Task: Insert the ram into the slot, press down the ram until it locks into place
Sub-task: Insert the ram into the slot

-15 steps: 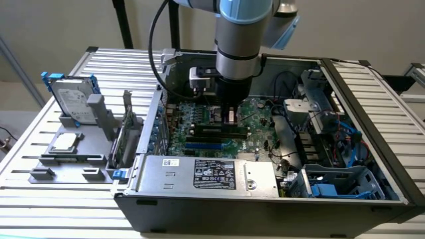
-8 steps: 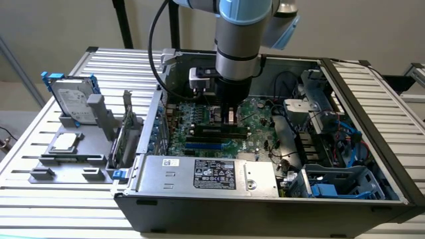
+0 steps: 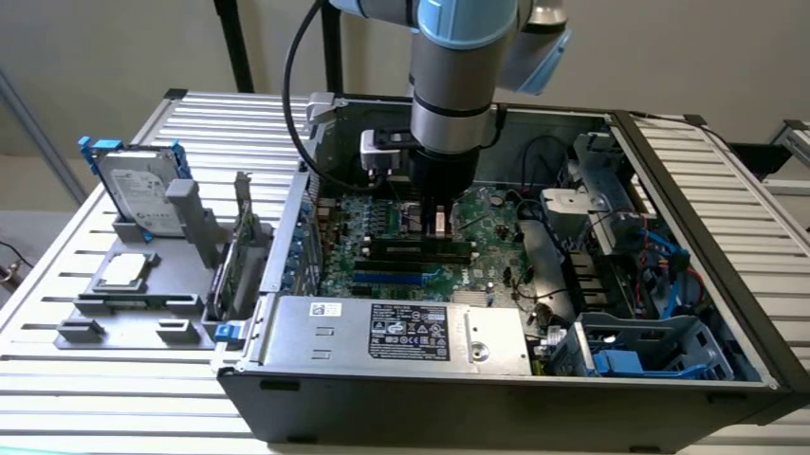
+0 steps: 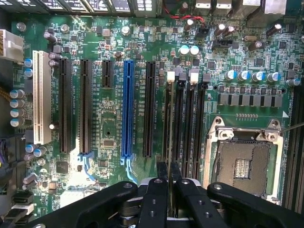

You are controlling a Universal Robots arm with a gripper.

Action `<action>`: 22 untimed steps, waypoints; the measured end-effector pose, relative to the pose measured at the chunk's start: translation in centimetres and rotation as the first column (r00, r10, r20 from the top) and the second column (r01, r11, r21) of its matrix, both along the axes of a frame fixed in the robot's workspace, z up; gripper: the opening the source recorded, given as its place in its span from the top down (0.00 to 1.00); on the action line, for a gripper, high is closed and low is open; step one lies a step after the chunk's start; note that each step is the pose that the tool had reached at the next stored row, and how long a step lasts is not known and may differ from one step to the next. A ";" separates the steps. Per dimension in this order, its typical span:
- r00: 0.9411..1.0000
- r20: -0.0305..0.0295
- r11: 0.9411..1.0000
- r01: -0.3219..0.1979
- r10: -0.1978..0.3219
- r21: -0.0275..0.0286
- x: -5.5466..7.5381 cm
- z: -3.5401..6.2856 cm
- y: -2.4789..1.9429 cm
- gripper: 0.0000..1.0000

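Exterior view: at frame centre the gripper (image 3: 437, 226) is lowered into the open computer case (image 3: 379, 403). Wrist view: the ram (image 4: 169, 137), seen edge-on, is clamped between the gripper's fingers, directly over the black slots (image 4: 189, 124).

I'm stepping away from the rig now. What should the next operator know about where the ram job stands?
Gripper: shut on the ram, held edge-on.
Ram: lined up along the slot, the outermost of four black ones, farthest from the processor socket.
Done: ram picked up and aligned.
Left: seating and locking; whether it touches the slot yet, I cannot tell.
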State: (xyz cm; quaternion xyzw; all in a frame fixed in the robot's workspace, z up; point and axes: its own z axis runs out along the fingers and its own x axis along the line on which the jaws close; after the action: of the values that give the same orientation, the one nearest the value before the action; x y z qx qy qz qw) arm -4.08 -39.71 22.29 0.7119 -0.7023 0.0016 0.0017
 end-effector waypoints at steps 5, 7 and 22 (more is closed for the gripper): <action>1.000 0.000 1.000 0.000 0.000 -0.001 0.0 -0.07 0.06 0.87; 1.000 0.000 1.000 0.000 0.000 -0.001 0.0 -0.10 0.06 0.85; 1.000 -0.020 1.000 0.000 0.000 -0.002 0.0 2.22 0.06 0.87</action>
State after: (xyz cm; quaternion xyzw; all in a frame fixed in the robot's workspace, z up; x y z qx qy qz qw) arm -4.08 -39.65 24.51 0.7120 -0.7021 -0.0045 0.0094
